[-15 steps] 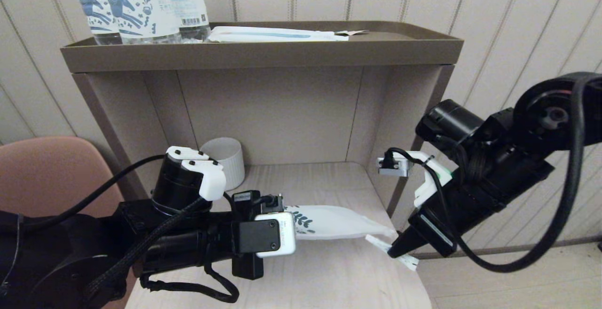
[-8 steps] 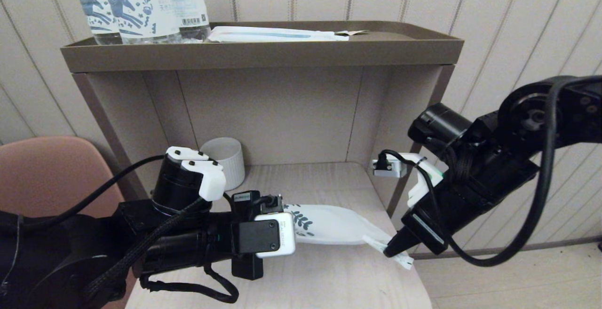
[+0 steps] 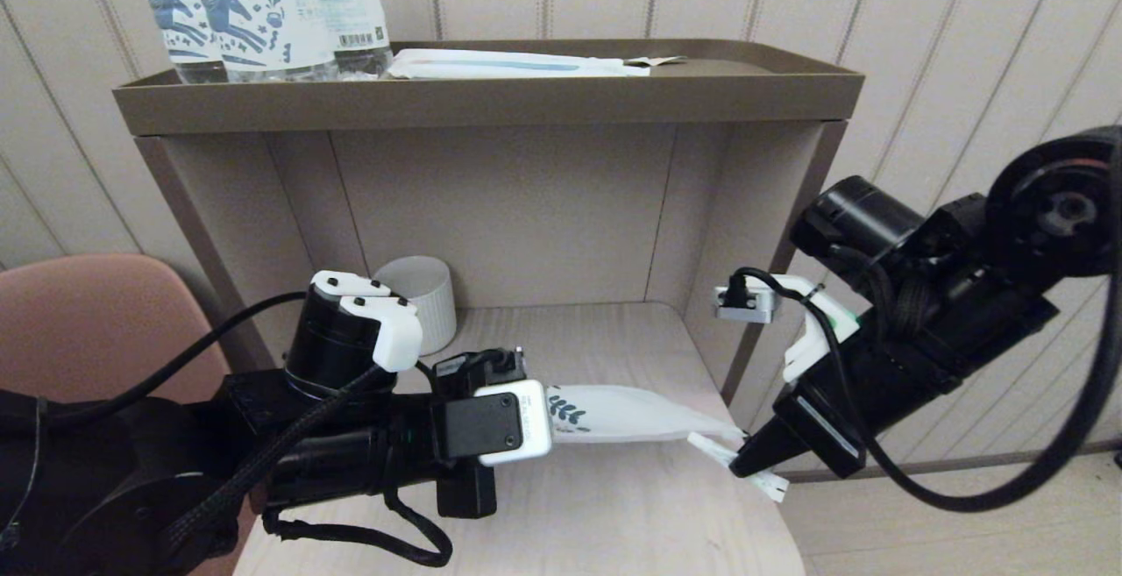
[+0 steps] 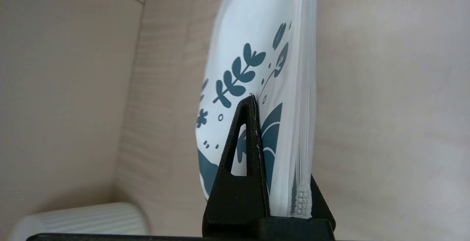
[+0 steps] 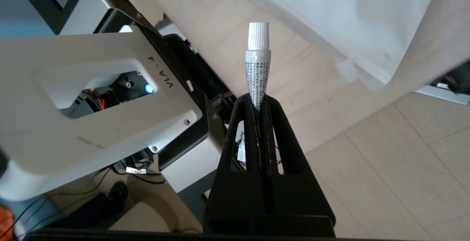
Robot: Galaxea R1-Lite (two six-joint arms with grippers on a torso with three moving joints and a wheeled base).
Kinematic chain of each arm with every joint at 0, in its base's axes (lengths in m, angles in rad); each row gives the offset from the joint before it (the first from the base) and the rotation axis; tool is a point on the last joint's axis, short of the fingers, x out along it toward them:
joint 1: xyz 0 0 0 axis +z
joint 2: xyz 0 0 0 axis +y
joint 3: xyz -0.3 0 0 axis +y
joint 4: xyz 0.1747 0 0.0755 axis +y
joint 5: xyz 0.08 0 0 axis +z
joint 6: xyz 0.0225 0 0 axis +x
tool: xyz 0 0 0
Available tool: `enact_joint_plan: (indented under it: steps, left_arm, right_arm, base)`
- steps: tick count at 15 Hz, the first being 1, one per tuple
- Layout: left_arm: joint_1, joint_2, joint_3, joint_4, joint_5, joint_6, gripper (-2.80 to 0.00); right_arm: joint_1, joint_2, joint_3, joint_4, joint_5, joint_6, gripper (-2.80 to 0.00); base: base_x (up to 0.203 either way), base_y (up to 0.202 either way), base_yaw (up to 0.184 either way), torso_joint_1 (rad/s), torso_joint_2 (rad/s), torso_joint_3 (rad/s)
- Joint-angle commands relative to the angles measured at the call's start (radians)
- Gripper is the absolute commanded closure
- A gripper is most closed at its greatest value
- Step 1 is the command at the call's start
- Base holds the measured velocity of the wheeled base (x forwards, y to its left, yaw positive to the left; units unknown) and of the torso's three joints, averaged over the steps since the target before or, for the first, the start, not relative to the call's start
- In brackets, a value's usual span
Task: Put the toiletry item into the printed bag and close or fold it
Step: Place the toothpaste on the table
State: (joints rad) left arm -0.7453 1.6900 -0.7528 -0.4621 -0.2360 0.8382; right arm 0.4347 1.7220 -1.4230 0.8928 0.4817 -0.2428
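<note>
The right pincer [image 3: 743, 468] is clamped tight on the toiletry item [image 3: 712, 451], a thin white wrapped tube with a ribbed cap; over the last second it dipped toward the bag's end, then drew back out toward four o'clock, so the tube's tip sits just beside the bag's right end, not inside; the insertion probably needs another approach. The left pincer [image 4: 273, 182] is shut on the printed bag [image 3: 631, 414], a flat white pouch with teal leaf print, holding it edge-up above the pale wooden shelf [image 3: 614, 506], at nine o'clock from the tube.
</note>
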Motion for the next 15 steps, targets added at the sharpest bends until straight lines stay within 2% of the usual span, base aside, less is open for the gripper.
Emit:
enact_joint_plan:
  steps: [1, 4, 8, 12, 15]
  left_arm:
    - [0.015, -0.001, -0.011, -0.003, -0.02, -0.032, 0.0]
    - [0.136, -0.003, -0.035, -0.003, -0.031, -0.117, 0.0]
    - [0.323, -0.004, -0.056, -0.004, -0.086, -0.154, 0.0]
    - [0.339, -0.055, -0.034, -0.093, -0.11, -0.306, 0.0]
    - [0.339, -0.07, 0.029, -0.16, -0.11, -0.329, 0.0]
  right_arm:
    - [-0.002, -0.038, 0.013, 0.0, 0.001, 0.002, 0.0]
    - [-0.05, -0.03, 0.01, -0.028, 0.001, 0.01, 0.0]
    - [-0.057, -0.019, 0.016, -0.036, 0.001, 0.009, 0.0]
    - [-0.028, 0.119, -0.013, -0.091, -0.018, 0.03, 0.0]
    - [-0.015, 0.185, -0.068, -0.124, -0.055, 0.063, 0.0]
  base:
    - [0.0, 0.0, 0.0, 0.0, 0.0, 0.0]
    - [0.0, 0.0, 0.0, 0.0, 0.0, 0.0]
    - [0.0, 0.0, 0.0, 0.0, 0.0, 0.0]
    - [0.0, 0.0, 0.0, 0.0, 0.0, 0.0]
    - [0.0, 0.0, 0.0, 0.0, 0.0, 0.0]
